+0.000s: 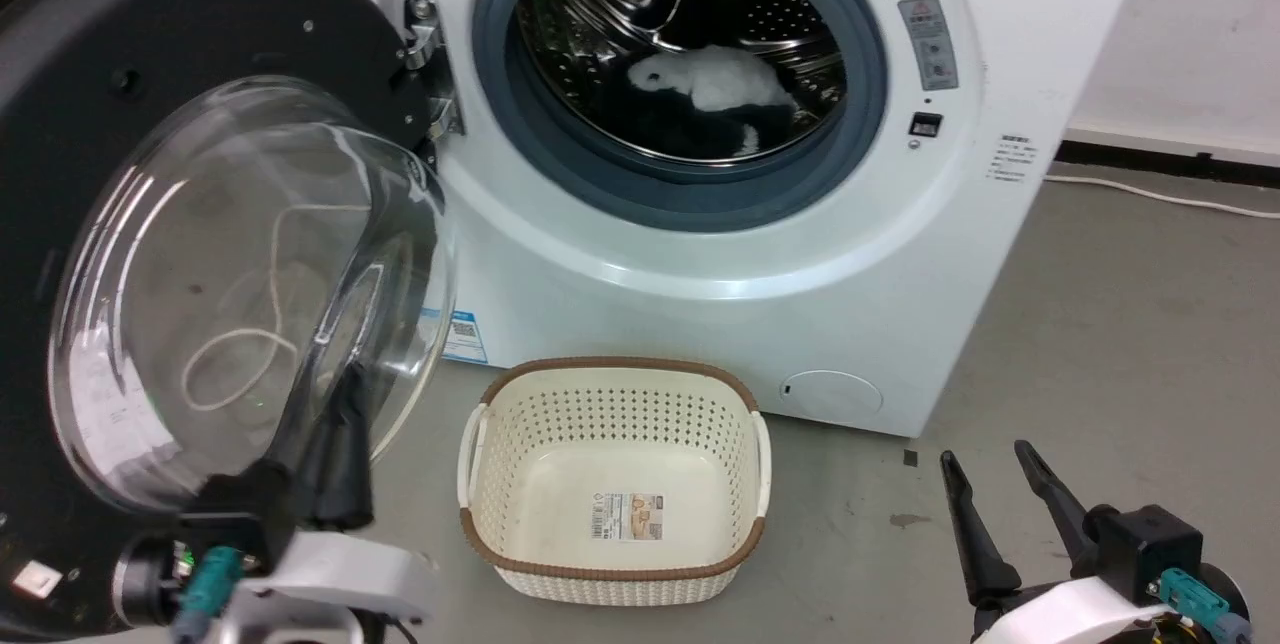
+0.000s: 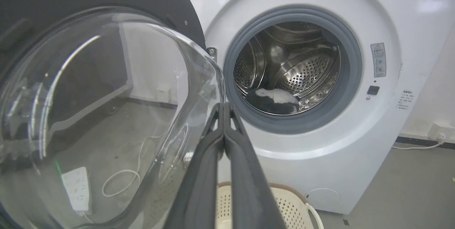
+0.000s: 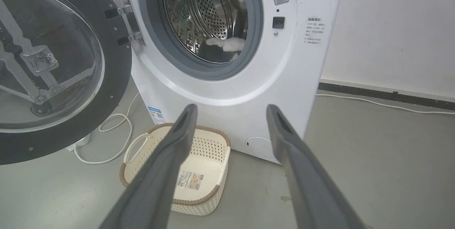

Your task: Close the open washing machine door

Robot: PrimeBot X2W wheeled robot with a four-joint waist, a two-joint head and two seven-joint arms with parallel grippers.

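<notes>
Left pincer (image 2: 224,105): clenched on nothing, its two dark fingers pressed flat together, probably to make one stiff blade for nudging rather than gripping.
Washing machine door (image 1: 150,34): wide open, immediately left of the left pincer and rising above it, hung from the hinge (image 1: 425,49) ahead of the fingertips.
Glass bowl (image 2: 106,97): bulged from the door just left of the closed fingers. Its curved edge lay very near them, but contact could not be told.
Reason for that stance: the left arm appeared to be moving left from the door's bowl side, to get round to its outer side and push it toward the opening. Which part of that outer side it would press on was unclear.
Drum opening (image 1: 680,74): ahead and right of the left pincer's tips, uncovered.
Laundry (image 1: 720,84): white and dark cloth deep inside the drum, clear of the grey seal, so nothing looked likely to foul the latch.
Right pincer (image 1: 984,454): released, fingers spread wide, low and well to the right of the left pincer, seemingly parked out of the door's arc.
Basket (image 1: 610,364): empty, on the floor ahead of and between the two pincers. It looked low enough for the door to pass above it, though that was uncertain.
Progress: the whole closing swing remained.
</notes>
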